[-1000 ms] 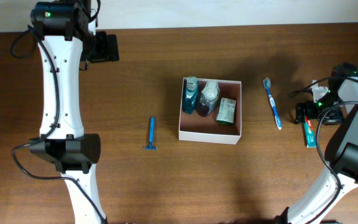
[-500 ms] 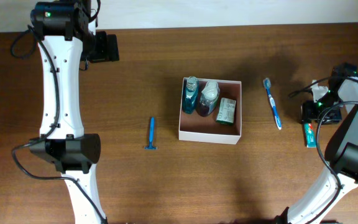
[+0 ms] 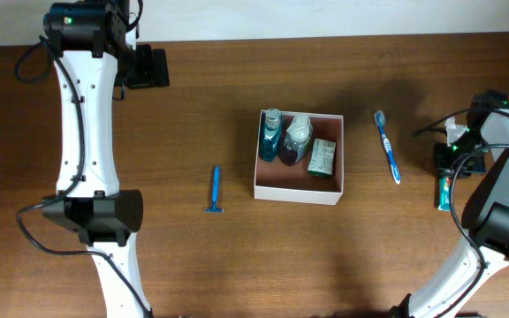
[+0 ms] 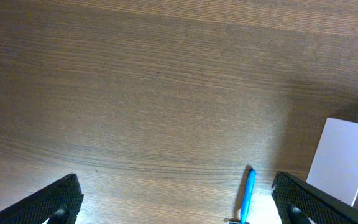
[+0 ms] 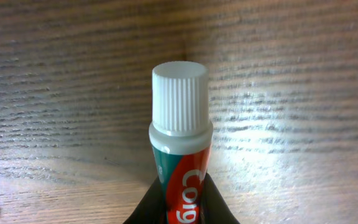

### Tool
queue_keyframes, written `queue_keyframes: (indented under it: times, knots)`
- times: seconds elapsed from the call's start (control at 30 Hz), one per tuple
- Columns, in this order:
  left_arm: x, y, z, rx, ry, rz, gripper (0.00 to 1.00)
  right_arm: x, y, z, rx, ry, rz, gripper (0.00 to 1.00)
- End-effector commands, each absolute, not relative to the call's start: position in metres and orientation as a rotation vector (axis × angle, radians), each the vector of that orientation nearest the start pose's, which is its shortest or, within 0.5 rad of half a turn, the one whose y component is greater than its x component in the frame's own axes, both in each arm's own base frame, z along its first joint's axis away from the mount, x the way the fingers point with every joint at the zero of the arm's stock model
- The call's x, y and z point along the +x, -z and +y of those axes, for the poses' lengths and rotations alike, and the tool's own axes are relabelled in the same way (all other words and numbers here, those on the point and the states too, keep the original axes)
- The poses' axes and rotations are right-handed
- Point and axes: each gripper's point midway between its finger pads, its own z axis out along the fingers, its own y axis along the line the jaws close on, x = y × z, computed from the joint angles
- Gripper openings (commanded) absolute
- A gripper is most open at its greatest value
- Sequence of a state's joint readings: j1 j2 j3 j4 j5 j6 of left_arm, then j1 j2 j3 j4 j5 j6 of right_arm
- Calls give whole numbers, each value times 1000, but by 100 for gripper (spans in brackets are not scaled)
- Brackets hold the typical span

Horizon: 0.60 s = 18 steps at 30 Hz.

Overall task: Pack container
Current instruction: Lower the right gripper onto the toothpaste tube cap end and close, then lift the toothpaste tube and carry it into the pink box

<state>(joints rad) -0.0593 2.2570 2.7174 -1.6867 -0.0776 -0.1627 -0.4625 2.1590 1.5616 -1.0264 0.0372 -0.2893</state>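
toothpaste tube (image 5: 179,149): body cut off below | container (image 4: 344,158): cropped at right edge | razor (image 4: 247,193): head partly cropped

One container (image 3: 297,193), two bottles (image 3: 271,134), one carton (image 3: 322,156) — one razor (image 3: 216,190), one toothbrush (image 3: 387,146), one toothpaste tube (image 5: 179,149).

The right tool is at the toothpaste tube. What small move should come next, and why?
Probably a short straight lift. The right tool looks closed on the toothpaste tube, which lies on the table apart from the container. The toothbrush lies between them, so gaining height before travelling seems wise. The container has bare floor at its front.
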Motion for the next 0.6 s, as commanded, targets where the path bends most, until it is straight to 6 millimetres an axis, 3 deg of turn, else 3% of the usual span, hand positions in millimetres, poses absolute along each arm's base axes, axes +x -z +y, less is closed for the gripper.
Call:
queue_keyframes:
  times: [0.0, 0.17, 0.43, 0.57]
  knots:
    - [461, -254, -14, -176, -46, 2776, 99, 343, -1, -178, 403, 5, 3200, 12]
    - [461, -254, -14, -176, -46, 2776, 99, 360, -34, -162, 455, -183, 3152, 11]
    - [461, -254, -14, -176, -46, 2776, 99, 382, -128, -105, 470, -735, 2997, 13]
    - [461, -254, -14, -176, -46, 2776, 99, 382, -161, -77, 451, -895, 2964, 13]
